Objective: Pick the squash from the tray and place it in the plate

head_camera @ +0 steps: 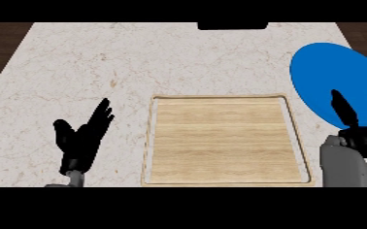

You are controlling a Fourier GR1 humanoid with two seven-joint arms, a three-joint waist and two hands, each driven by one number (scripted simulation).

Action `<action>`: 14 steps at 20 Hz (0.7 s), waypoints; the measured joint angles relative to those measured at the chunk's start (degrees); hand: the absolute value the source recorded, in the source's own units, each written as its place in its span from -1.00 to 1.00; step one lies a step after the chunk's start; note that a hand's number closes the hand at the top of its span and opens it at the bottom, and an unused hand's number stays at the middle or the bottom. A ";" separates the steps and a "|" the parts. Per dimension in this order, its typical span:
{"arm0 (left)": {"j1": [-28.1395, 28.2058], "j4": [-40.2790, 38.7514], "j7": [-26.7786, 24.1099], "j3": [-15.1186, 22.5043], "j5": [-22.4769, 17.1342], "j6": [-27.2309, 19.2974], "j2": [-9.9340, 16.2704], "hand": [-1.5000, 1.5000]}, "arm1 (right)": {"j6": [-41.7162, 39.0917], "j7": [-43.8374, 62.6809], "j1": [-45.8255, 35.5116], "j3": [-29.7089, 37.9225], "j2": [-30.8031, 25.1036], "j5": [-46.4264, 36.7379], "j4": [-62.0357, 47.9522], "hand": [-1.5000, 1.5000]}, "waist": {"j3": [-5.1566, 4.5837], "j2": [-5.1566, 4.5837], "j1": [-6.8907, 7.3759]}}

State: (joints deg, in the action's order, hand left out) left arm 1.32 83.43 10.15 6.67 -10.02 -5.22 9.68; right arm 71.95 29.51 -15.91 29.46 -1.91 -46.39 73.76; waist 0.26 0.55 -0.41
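Oddly, I can't find the squash anywhere in my head view; the tray (224, 140) shows only bare pale wood inside its raised rim. It sits at the counter's (93, 63) near edge, a little right of the middle.

The plate (323, 75), blue, lies by the counter's right edge, just past the tray's far right corner and partly cut off by the view's side.

My right hand (345, 110) comes up at the lower right, in front of the plate's near rim. I see one dark finger pointing away from me, straight, and a small part of the hand above the grey forearm; the rest runs out of the view. Nothing shows in it, but I cannot tell how far it is open.

My left hand (82, 140) rests near the counter's near edge, left of the tray and apart from it, fingers straight and spread, thumb out to the side, holding nothing and touching nothing I can see.
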 measured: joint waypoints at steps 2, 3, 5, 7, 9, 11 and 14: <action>0.05 0.62 0.64 0.33 0.52 -0.65 -0.58 0.00 | -0.05 2.23 3.49 -4.07 0.73 -1.01 2.28 -1.00 | -0.04 -0.03 0.09; 0.10 0.74 0.60 0.58 0.93 -0.95 -0.89 0.00 | 0.07 3.67 5.24 -6.27 0.97 -1.80 3.07 -1.00 | -0.06 -0.04 0.12; 0.10 0.96 0.84 0.28 0.97 -0.52 -0.64 0.00 | 0.09 6.93 8.55 -9.90 1.32 -3.98 5.08 -1.00 | -0.10 -0.10 0.18; -0.09 0.26 0.17 0.21 1.28 -0.41 -0.93 0.00 | 0.34 10.95 10.72 -13.25 1.54 -6.82 5.71 -1.00 | -0.09 -0.12 0.24; -0.26 0.88 1.49 0.18 1.28 -0.47 -0.90 0.00 | 0.31 15.78 12.60 -16.01 1.67 -10.59 6.58 -1.00 | -0.13 -0.16 0.32; -0.30 0.54 0.97 0.28 1.43 -0.34 -1.39 0.00 | 0.01 20.75 12.59 -17.38 1.75 -14.91 6.95 -1.00 | -0.10 -0.18 0.39; 0.06 1.48 1.60 0.00 1.52 -0.26 -1.08 0.00 | 0.68 27.43 15.36 -21.39 1.81 -19.89 8.12 -1.00 | -0.17 -0.23 0.45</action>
